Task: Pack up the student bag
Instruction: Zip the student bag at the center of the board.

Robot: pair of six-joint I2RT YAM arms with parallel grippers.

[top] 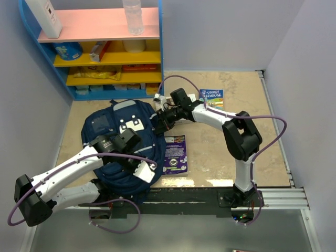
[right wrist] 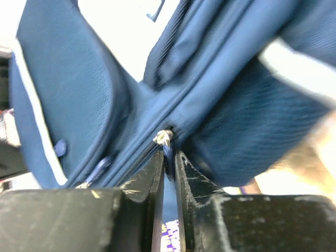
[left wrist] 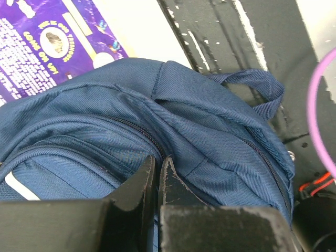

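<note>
Two jaws, one student bag (top: pixel 107 126). It lies flat on the worktop (top: pixel 220 157), left of centre, with its carry handle (left wrist: pixel 257 86) toward the near rail and a purple book (top: pixel 175 153) just beside its right side.

Left jaws (left wrist: pixel 159 160): closed tight, tips pressed into the fabric at the zip line on the bag's near end. I cannot tell whether a fold is pinched between them.

Right jaws (right wrist: pixel 168 157): at the bag's far right side, narrowed to a thin slit. The zip pull (right wrist: pixel 164 137) sits right at the tips, its tab hanging into the slit. I cannot tell whether it is clamped.

Judged step: running the main zip open so things can go in.

Method notes: seat the tab deeper between my right tips before pulling. Draw along the line of the teeth, not across them. Keep my left tips bearing down so the bag does not slide.
</note>
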